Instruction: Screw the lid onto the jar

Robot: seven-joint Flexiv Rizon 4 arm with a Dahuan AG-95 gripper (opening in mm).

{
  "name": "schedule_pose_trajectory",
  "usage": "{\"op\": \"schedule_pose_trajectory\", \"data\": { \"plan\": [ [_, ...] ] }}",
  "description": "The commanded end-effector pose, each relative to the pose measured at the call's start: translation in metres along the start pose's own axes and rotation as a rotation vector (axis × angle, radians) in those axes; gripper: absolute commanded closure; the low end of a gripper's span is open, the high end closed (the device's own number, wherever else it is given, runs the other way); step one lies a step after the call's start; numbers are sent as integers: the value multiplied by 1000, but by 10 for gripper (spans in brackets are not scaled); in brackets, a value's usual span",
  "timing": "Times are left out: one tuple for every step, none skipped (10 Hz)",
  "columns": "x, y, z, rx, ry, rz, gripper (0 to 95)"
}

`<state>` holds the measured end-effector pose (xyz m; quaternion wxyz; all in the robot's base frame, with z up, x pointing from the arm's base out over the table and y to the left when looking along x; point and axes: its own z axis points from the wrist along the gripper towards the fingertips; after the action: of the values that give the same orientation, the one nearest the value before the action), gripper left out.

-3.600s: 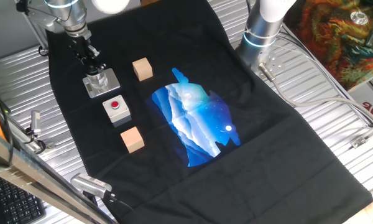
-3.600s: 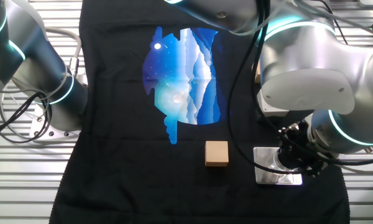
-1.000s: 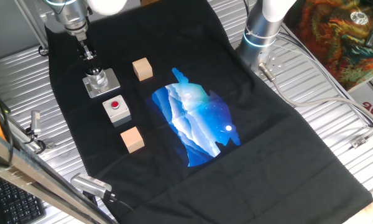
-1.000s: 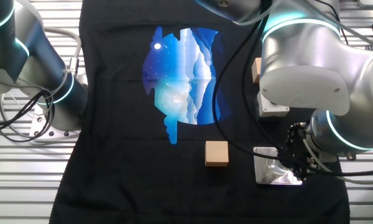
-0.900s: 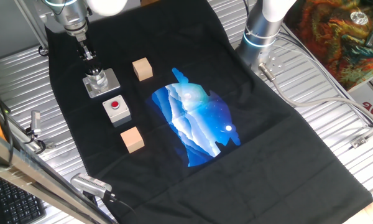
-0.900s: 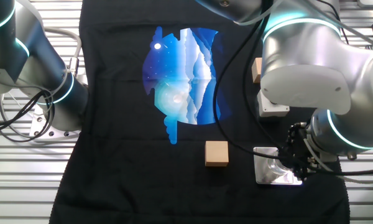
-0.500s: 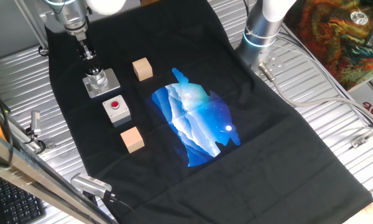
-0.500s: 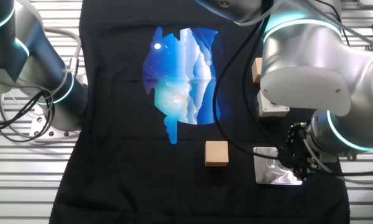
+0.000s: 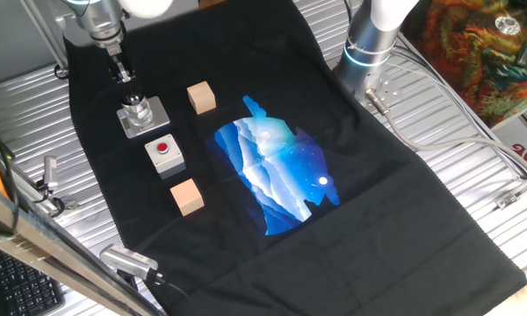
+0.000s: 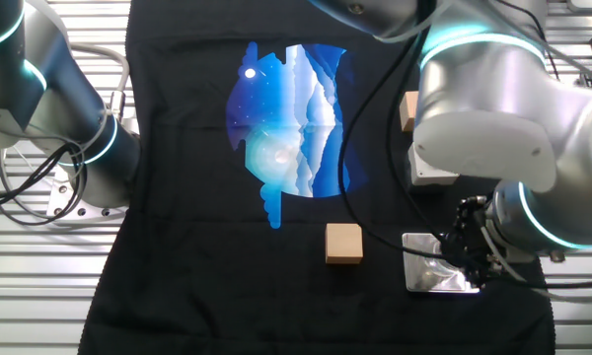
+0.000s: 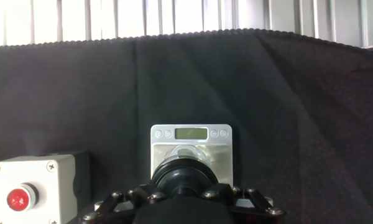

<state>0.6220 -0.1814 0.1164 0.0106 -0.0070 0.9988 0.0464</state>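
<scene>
Small round black lid point(image 11: 184, 177) sits atop pale clear jar point(image 9: 138, 111) on grey square metal plate, near worktop's corner. My hand point(image 9: 123, 74) hovers just above; grip state I cannot tell.

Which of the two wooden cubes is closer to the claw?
The darker wooden cube beside the jar, right of the claw; the paler cube lies beyond the red-button box.

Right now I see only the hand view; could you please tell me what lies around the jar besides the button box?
Observer: One wooden cube sits beside the jar, apart from its base plate.
Operator: Anything beyond the button box?
Observer: A second wooden cube lies on the far side of the button box from the jar.
Operator: Anything else nearby?
Observer: A second robot arm stands at the cloth's opposite edge.
</scene>
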Motion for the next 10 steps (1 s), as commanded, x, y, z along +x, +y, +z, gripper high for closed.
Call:
{"op": "schedule_pose_trajectory", "data": {
  "plan": [
    [1,1,1,44,7,-21,380],
    [1,1,2,39,8,-22,380],
    [1,1,2,19,6,-19,380],
    [1,1,2,4,1,-16,190],
    [1,1,2,5,0,-16,190],
    [1,1,3,4,0,-17,190],
    [1,1,3,1,0,-18,190],
    [1,1,3,1,0,-20,190],
    [1,1,3,1,1,-24,190],
    [1,1,3,1,4,-29,190]
  ]
}}
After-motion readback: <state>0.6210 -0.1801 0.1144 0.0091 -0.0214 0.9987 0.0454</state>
